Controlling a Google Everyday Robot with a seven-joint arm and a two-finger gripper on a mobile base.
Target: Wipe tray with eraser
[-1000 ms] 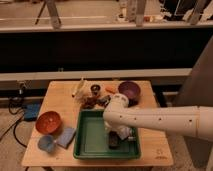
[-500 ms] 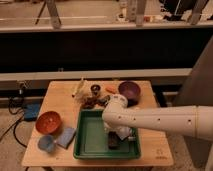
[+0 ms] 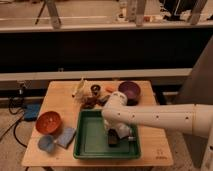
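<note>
The green tray (image 3: 92,135) lies at the front middle of the wooden table. The dark eraser (image 3: 113,140) lies inside the tray near its middle. My gripper (image 3: 120,134) reaches down from the white arm (image 3: 160,117) that comes in from the right, and it sits right at the eraser, low over the tray floor. The arm covers the tray's far right corner.
An orange bowl (image 3: 48,122), a light blue pad (image 3: 66,137) and a small blue cup (image 3: 46,144) sit left of the tray. A purple bowl (image 3: 129,91) and several small items (image 3: 89,95) lie behind it. A dark rail wall runs behind the table.
</note>
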